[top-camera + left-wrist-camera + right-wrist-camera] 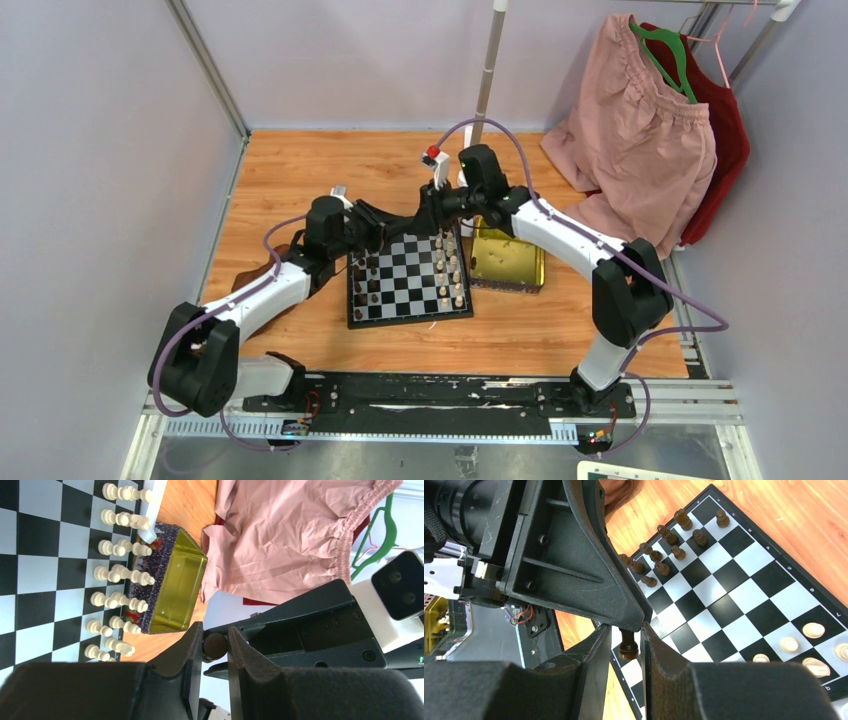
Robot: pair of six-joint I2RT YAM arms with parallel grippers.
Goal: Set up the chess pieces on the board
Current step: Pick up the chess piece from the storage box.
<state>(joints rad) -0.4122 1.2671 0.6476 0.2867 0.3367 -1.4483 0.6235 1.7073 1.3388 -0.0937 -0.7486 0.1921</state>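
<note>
One tabletop (290,180): wooden; everything I am working with sits on it or hangs over it.
Two arms: on the overhead view I see the left arm (250,300) and the right arm (580,235) reaching in from the near edge and meeting about over the far edge of the board.
Clothes: a pink garment (640,130) hangs at the far right corner with a red garment (730,140) behind it, and a green hanger (668,55) shows at the top.
Playing field: the board (405,275) lies flat mid-table between my two arms, with black and silvery squares and a thin black rim.
Container: the gold tray (508,262) sits just beside the board's right side, toward its far end.
Left end: the left gripper (215,637) is drawn in narrow, and my left wrist camera shows a dark piece pinched between its two pads.
Right end: the right gripper (625,630) has a finger on either side of that same piece. I see a sliver of gap on each side, so I read it as parted and not gripping.
White set: the cream pieces (120,575) stand upright in two files along the board's right side, next to the tray.
Black set: the dark pieces (663,568) stand upright in two files along the board's left side.
In the air: the held piece (628,646) is dark. It hangs below the left fingertips, off the board, between the right fingers.
</note>
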